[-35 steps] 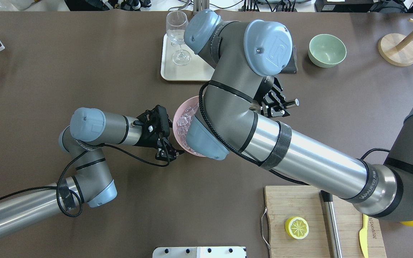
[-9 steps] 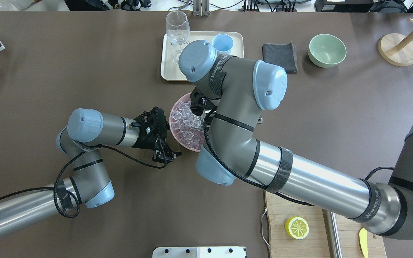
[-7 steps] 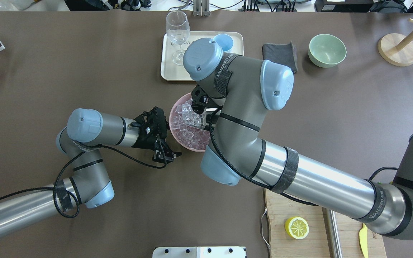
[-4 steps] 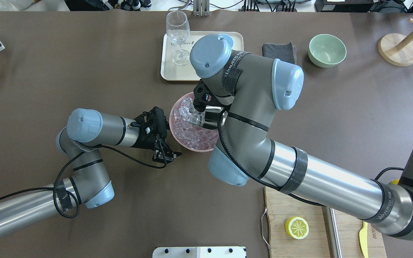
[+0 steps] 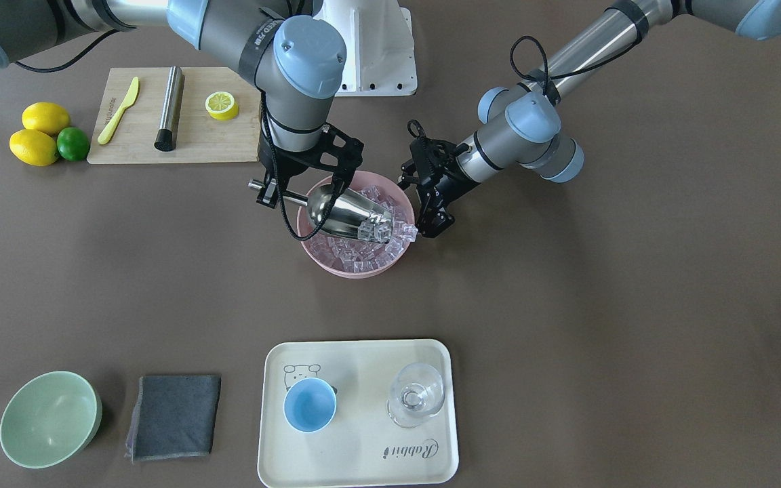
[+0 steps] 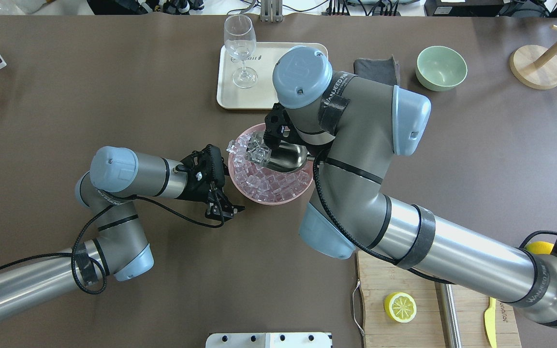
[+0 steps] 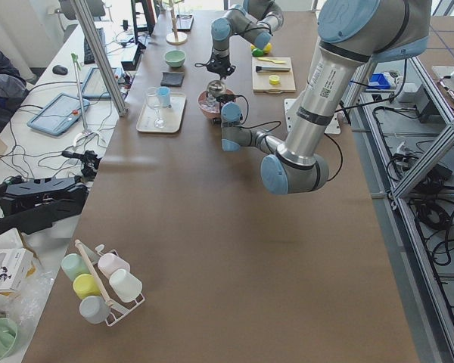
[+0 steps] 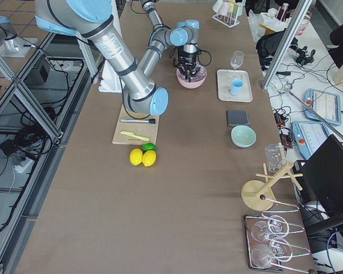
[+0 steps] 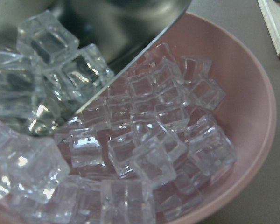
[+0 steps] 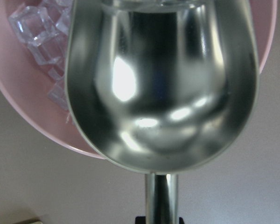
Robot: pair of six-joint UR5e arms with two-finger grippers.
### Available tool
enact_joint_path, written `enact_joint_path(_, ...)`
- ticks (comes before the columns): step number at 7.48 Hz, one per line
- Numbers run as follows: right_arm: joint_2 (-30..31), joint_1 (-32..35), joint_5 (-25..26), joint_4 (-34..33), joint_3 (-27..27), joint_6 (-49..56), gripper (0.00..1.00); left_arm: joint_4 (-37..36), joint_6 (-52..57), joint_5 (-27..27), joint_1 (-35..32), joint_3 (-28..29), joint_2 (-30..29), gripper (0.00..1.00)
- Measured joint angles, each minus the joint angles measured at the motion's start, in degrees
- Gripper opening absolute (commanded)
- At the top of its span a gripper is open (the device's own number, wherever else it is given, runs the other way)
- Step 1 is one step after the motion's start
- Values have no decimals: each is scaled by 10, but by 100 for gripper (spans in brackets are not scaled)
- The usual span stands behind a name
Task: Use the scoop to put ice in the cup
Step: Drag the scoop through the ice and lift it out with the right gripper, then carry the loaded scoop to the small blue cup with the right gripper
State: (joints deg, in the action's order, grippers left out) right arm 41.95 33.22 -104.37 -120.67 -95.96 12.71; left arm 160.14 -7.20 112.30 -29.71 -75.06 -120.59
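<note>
The front-facing view shows the light-blue cup [image 5: 310,405], which the overhead view loses behind the right arm [image 6: 356,125]. The cup stands upright on a cream tray [image 5: 363,362] beside 1 clear wine glass [image 5: 416,395], well apart from the bowl of ice.

The right gripper [image 5: 270,195] is clenched on the thin rod handle of the steel scoop [image 5: 344,207]. The scoop's trough lies tilted over the pink bowl [image 5: 343,269], mouth toward the left arm. The left wrist view shows several cubes at the scoop's lip, above the ice [image 5: 362,255] piled in the bowl. The right wrist view shows polished steel near the handle and cubes only at the far lip.

The left gripper [image 5: 433,224] sits just beside the bowl's rim. Its fingers are parted wide.

The tray carries the word "Rabbit" and a small bear drawing. A band on the right arm reads "WANJEED".
</note>
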Motion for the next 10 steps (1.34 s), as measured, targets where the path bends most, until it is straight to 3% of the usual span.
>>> enact_joint_path(4, 47, 1, -8, 60, -61, -51, 0, 0, 0, 0, 0, 0, 0, 97)
enact_joint_path(10, 118, 88, -99, 300, -90, -239, 0, 0, 0, 0, 0, 0, 0, 97)
